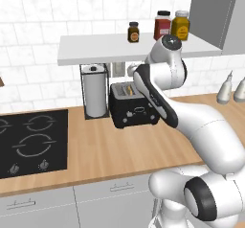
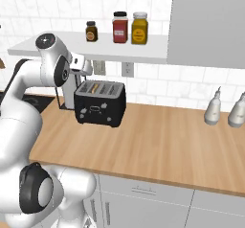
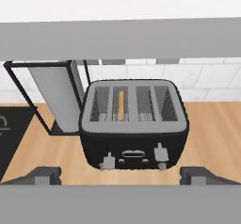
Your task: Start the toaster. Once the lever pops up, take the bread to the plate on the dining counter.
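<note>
The black toaster stands on the wood worktop near the wall. The bread stands on edge in a left-hand slot, showing as a thin tan strip. Two small grey levers sit on the toaster's front. My gripper hangs above and in front of the toaster, under the shelf, open with nothing between its fingertips. The hand sits above and in front of the toaster's top. The plate and the dining counter are out of view.
A paper-towel holder stands close to the toaster's left. The black hob lies further left. The grey shelf with three jars hangs low over the toaster. Two pale bottles stand at the right.
</note>
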Available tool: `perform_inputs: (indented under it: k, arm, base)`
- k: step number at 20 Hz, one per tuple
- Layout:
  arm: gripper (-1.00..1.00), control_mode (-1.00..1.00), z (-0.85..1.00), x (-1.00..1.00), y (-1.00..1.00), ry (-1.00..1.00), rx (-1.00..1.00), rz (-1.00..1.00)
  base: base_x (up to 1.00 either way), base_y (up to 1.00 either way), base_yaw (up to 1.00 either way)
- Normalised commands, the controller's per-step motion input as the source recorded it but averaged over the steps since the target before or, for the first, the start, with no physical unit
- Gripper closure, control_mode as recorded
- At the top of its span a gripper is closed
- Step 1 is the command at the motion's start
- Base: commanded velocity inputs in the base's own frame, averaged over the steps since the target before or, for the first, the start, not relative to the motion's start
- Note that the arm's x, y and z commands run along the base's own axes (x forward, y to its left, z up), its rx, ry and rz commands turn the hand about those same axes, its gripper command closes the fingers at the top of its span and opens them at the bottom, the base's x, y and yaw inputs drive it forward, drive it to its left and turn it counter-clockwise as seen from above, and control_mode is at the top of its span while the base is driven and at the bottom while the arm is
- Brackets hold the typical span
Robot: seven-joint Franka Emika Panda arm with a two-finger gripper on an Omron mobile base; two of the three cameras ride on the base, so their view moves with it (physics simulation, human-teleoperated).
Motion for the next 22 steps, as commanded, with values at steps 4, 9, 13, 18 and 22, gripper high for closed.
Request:
perform_inputs:
  k: [4,9,13,18,22]
  arm:
    - [-1.0,-1.0,0.0,0.0,0.0,0.0,0.0,0.0]
    - [-1.0,-1.0,0.0,0.0,0.0,0.0,0.0,0.0]
    - [-1.0,-1.0,0.0,0.0,0.0,0.0,0.0,0.0]
    - [-1.0,-1.0,0.0,0.0,0.0,0.0,0.0,0.0]
    - [-1.0,-1.0,0.0,0.0,0.0,0.0,0.0,0.0]
  base:
    - [0.0,0.0,0.0]
    - [0.0,0.0,0.0]
    - [0.0,0.0,0.0]
    - [0.0,0.0,0.0]
    - [0.0,0.0,0.0]
